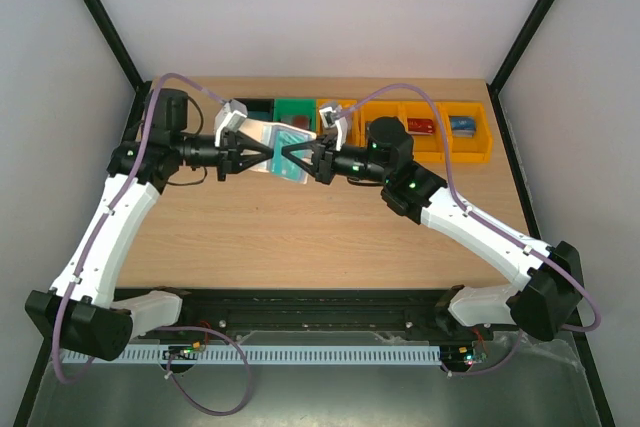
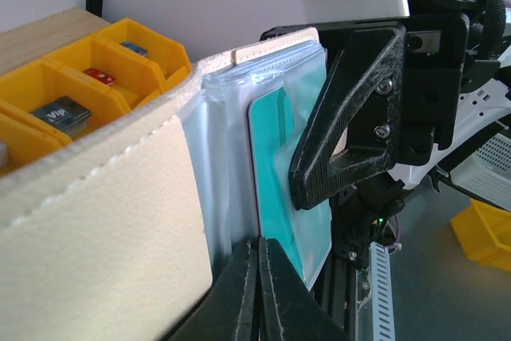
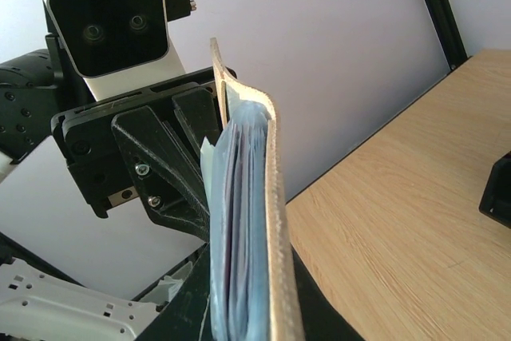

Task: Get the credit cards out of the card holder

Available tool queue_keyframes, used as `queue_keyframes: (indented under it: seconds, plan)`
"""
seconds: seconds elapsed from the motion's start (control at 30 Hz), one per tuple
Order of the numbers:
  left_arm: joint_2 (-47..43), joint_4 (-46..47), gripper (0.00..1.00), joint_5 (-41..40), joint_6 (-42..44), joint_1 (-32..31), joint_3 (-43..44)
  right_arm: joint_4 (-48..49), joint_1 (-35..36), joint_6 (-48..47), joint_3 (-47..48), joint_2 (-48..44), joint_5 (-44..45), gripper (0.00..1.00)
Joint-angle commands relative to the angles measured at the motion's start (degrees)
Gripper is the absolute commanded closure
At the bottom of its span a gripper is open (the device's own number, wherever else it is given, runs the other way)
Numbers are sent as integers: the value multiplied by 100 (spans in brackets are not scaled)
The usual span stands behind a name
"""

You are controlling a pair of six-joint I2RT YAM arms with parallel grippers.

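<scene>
Both grippers meet above the table's back middle and hold the card holder (image 1: 262,135) upright between them. Its white cover (image 2: 104,221) stands left of the pale see-through sleeves. A teal credit card (image 2: 275,165) sits in the outer sleeve, and its edge runs down into the jaws of my left gripper (image 2: 259,271), which are shut on it. My right gripper (image 3: 247,285) is shut on the holder's (image 3: 275,197) sleeve bundle and cover from the opposite side. One of its black fingers (image 2: 351,117) lies across the teal card's sleeve. Any other cards in the sleeves are hidden.
A row of bins stands along the table's back edge: black (image 1: 258,107), green (image 1: 293,110) and several orange ones (image 1: 385,117). Loose cards lie in them, among them a red one (image 1: 420,126), a blue one (image 1: 461,125) and a grey one (image 2: 60,115). Bare wood (image 1: 300,237) lies in front.
</scene>
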Motion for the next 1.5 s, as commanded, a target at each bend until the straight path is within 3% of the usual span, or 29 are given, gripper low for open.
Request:
queue_keyframes:
  seconds: [0.0, 1.03, 1.3, 1.47]
  plan:
    - [84, 133, 98, -68, -111, -128, -300, 289, 82, -51, 45, -149, -84, 95]
    - [-184, 1263, 97, 133, -1239, -140, -1353, 262, 88, 103, -42, 62, 90, 96]
    - [-175, 1738, 76, 246, -1652, -138, -1588, 713, 85, 323, -143, 175, -296, 96]
    - [-136, 2082, 72, 244, -1996, -241, -1617, 1161, 96, 669, -90, 351, -405, 96]
